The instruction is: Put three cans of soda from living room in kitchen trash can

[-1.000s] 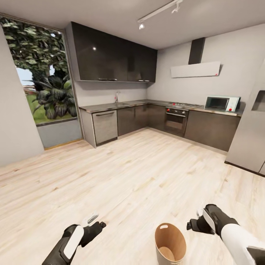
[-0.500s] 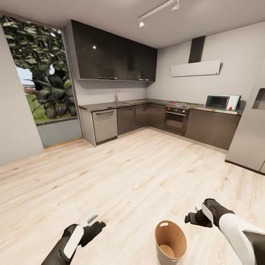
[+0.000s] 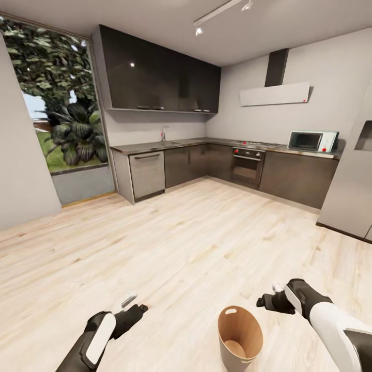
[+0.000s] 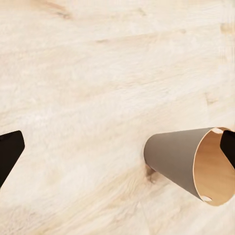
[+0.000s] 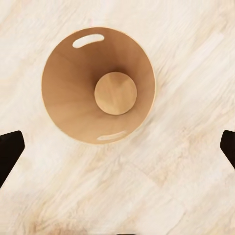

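The tash can point(image 3: 247, 330), a small tapered bin, pale grey outside and brown inside, stands upright on the kitchen's wood floor just in front of me. Its brown bottom shows bare in the right wrist view point(image 5: 68, 93). My right gripper point(image 3: 266, 302) hangs open and empty just to the right of its rim, looking down into it point(image 5: 117, 147). My left gripper point(image 3: 135, 311) is open and empty, low over the floor to the bin's left point(image 4: 117, 147), with the tash can's grey wall point(image 4: 171, 156) ahead of it. The cans of soda are out of view.
Light wood floor point(image 3: 181, 243) stretches to an L-shaped run of dark cabinets point(image 3: 155, 77) with a steel counter point(image 3: 170, 145), oven point(image 3: 247, 168), microwave point(image 3: 310, 140) and white hood point(image 3: 274, 95). A tall window point(image 3: 57, 119) is at the left, a grey tall unit point(image 3: 354, 186) at the right.
My right gripper has moved a little forward and leftward beside the bin's rim. The view has shifted slightly. The left gripper and the bin keep their places.
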### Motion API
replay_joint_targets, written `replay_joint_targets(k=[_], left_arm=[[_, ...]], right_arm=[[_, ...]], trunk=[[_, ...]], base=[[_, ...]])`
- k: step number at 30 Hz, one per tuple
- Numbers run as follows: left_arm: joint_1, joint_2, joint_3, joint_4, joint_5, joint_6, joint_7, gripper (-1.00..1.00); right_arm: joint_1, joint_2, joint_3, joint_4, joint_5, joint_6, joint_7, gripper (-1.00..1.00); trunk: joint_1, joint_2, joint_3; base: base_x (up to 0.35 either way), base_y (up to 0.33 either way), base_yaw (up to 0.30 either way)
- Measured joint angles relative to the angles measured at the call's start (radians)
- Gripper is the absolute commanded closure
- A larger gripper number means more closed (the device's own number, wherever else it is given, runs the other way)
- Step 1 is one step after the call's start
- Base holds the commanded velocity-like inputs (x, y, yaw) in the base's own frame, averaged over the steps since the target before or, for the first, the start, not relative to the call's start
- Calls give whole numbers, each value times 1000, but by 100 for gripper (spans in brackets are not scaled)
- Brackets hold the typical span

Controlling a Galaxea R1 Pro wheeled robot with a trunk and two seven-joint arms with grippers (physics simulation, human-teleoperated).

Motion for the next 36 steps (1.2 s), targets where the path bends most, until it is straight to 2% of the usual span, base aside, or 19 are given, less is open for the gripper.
replay_joint_targets(k=[1, 4, 8, 12, 15, 23, 25, 27, 30, 36], left_arm=[[1, 0, 0, -3, 0, 0, 0, -100], [2, 0, 0, -5, 0, 0, 1, -100], [2, 0, 0, -5, 0, -1, 1, -100], [5, -1, -3, 13, -6, -8, 4, -100], [8, 3, -5, 75, -14, -35, 6, -100], [8, -3, -9, 103, -14, -55, 9, -100], [4, -8, -2, 97, -1, -47, 11, -100], [0, -11, 2, 76, 50, -27, 12, -100], [-1, -5, 1, 44, 91, 2, 10, -100], [-2, -2, -33, 27, 108, 17, 21, -100]], right_arm=[[27, -1, 0, -43, 3, -3, 26, -100], [125, -1, 0, -179, 6, 3, 47, -100], [165, 0, 0, -235, 5, 19, 51, -100], [173, -1, -1, -233, 5, 50, 46, -100], [174, -10, -2, -169, 2, 50, 21, -100], [174, -23, -4, -120, -4, 48, -7, -100], [173, -23, -4, -119, -5, 48, -8, -100], [171, -26, -5, -119, -4, 48, -7, -100], [166, -33, -6, -119, -5, 49, -5, -100], [162, -41, -6, -121, -6, 49, -1, -100]], trunk=[[4, -7, -3], [15, -28, -13], [23, -42, -19], [23, -42, -19], [23, -42, -19], [23, -42, -19], [23, -42, -19], [27, -49, -22], [38, -70, -31], [61, -112, -50]], base=[[0, 0, 0], [0, 0, 0], [0, 0, 0], [25, 0, 0], [228, 0, 0], [263, 0, 0], [60, 0, 0], [31, 0, 0], [12, 0, 0], [1, 0, 0]])
